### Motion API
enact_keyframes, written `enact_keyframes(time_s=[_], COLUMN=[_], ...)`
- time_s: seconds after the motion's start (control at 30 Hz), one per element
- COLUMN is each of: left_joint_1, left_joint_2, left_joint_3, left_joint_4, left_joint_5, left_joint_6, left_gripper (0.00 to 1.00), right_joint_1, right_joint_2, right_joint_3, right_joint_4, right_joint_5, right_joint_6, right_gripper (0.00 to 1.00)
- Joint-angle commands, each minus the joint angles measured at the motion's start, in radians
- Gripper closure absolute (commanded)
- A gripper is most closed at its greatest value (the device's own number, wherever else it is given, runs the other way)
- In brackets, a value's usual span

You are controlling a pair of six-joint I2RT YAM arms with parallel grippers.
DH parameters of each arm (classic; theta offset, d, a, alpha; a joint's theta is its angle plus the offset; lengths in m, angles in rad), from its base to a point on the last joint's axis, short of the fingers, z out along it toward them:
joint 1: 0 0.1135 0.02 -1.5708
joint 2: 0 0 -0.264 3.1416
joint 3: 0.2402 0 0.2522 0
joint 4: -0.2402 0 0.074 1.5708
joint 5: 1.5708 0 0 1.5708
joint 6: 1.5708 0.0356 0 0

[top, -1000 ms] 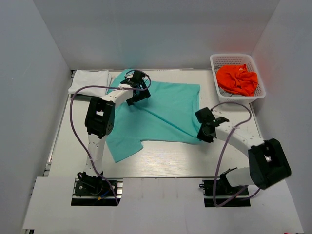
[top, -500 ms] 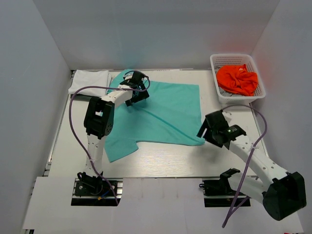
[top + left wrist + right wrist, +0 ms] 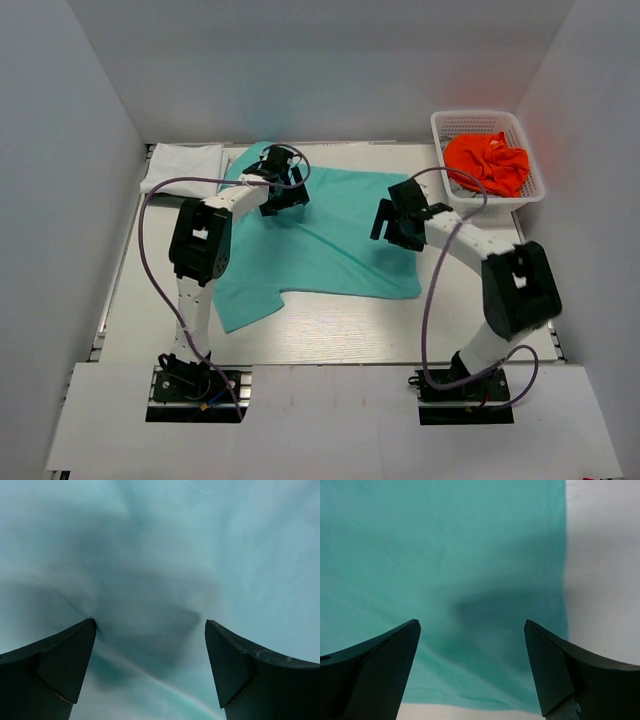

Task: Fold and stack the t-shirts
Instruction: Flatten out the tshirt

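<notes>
Since the pale table (image 3: 330, 335) carries your teal t-shirt (image 3: 345, 235) spread out, soft and rumpled, both tools hang over cloth. Your left gripper (image 3: 150, 625), jaws apart and empty, has creased fabric directly beneath. Your right gripper (image 3: 471, 622), jaws apart and empty, has smoother fabric beneath, its straight edge just rightward.

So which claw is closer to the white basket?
The right one. The right gripper hovers over the teal shirt near its right edge, not far from the basket; the left gripper is over the shirt's far-left part, much farther off.
</notes>
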Motion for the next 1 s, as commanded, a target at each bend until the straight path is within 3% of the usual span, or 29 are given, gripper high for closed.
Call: enact_keyframes(time_s=[0.0,0.17,0.27,0.43,0.7,0.87,0.97], left_joint_1=[-0.008,-0.008,-0.008,-0.008,-0.008,-0.008,-0.008], left_joint_2=[-0.126,-0.071,-0.028,0.073,0.186,0.186,0.186], left_joint_3=[-0.035,0.019,0.019,0.147,0.257,0.324,0.448], left_joint_4=[0.076,0.050,0.065,0.044,0.097,0.143,0.095], left_joint_5=[0.068,0.100,0.100,0.131,0.206,0.255,0.269], left_joint_6=[0.048,0.113,0.141,0.176,0.241,0.273,0.294], left_gripper=[0.00,0.00,0.00,0.00,0.00,0.00,0.00], right_joint_1=[-0.037,-0.097,-0.123,-0.175,-0.236,-0.244,-0.230], right_joint_2=[0.133,0.377,0.452,0.551,0.750,0.717,0.645], right_joint_3=[0.159,0.300,0.384,0.490,0.811,0.877,0.898], right_joint_4=[0.051,0.022,-0.022,-0.089,-0.248,-0.243,-0.229], right_joint_5=[-0.067,-0.073,-0.101,-0.131,-0.081,-0.072,-0.041], right_joint_6=[-0.021,-0.021,-0.017,-0.040,-0.118,-0.234,-0.349], right_gripper=[0.10,0.11,0.11,0.11,0.10,0.10,0.10])
